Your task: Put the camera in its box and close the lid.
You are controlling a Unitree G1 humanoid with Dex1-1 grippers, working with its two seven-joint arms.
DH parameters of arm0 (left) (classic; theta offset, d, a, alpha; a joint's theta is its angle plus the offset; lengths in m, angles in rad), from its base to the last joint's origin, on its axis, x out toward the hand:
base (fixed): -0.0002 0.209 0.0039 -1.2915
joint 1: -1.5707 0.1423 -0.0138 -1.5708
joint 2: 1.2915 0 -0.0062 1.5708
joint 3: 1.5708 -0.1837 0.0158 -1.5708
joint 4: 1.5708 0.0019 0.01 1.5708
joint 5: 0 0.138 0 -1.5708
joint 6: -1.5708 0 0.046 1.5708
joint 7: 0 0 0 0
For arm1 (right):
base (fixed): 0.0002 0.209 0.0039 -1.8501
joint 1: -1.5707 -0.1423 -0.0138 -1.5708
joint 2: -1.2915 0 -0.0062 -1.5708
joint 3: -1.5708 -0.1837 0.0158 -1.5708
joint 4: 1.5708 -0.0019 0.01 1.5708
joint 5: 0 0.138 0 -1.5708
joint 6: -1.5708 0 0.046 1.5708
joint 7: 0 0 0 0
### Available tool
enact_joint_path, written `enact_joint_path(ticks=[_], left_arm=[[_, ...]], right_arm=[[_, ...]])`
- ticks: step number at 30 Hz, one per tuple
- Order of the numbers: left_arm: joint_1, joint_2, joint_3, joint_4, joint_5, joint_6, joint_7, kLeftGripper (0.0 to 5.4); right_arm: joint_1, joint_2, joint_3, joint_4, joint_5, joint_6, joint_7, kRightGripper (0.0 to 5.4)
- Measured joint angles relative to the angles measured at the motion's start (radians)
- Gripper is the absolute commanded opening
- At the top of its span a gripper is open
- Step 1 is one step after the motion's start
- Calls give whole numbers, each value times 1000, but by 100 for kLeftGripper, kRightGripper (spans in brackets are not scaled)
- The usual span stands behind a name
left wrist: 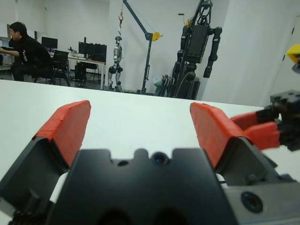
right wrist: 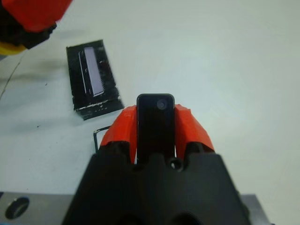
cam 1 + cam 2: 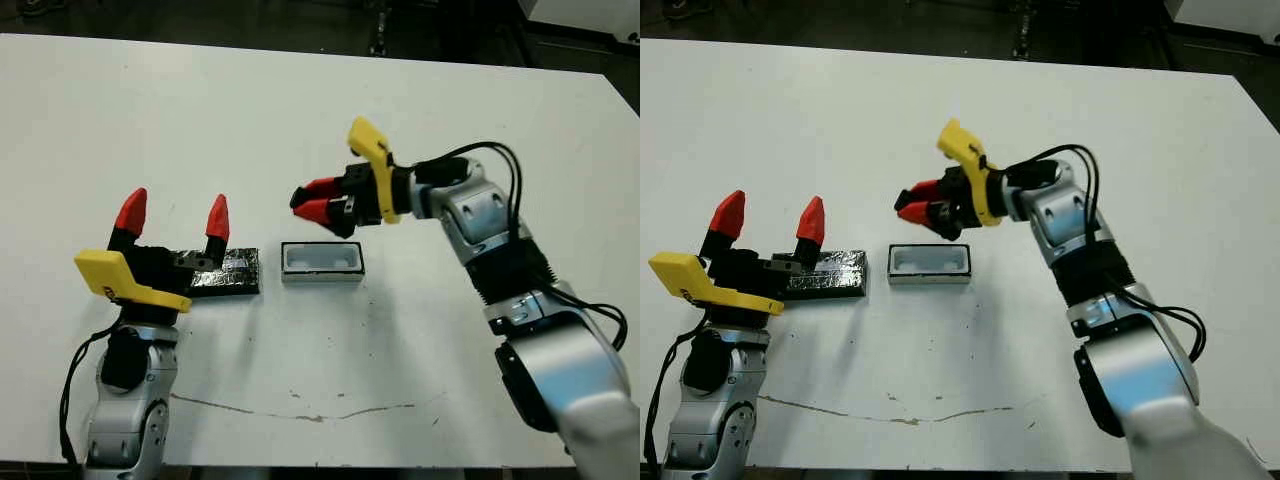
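Right hand (image 2: 155, 123) clamps camera (image 2: 155, 121) above box (image 3: 322, 261).

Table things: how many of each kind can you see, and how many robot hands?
Camera: 1
Box: 1
Lid: 1
Robot hands: 2, the left hand and the right hand
Total: 5

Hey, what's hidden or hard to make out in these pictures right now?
- Camera: the head views hide all but its black end inside the right pincer; the right wrist view shows it best.
- Box: in the right wrist view the pincer covers nearly all of it.
- Lid: in the head views the left pincer covers its left end.
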Motion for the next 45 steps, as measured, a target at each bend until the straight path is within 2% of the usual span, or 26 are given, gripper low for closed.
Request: enact_joint_path(ticks=[14, 31, 41, 45], left_arm=[[-3, -2, -4, 1, 6, 0, 2, 540], [-3, -6, -5, 2, 8, -1, 3, 540], [-3, -8, -5, 3, 9, -1, 4, 540], [-3, -8, -5, 2, 7, -1, 4, 540]], right_arm=[[44, 9, 89, -63, -27, 22, 3, 166], [46, -2, 118, -98, -37, 42, 5, 166], [32, -22, 105, 39, -43, -122, 88, 166], [32, -24, 95, 74, -43, -160, 111, 166]])
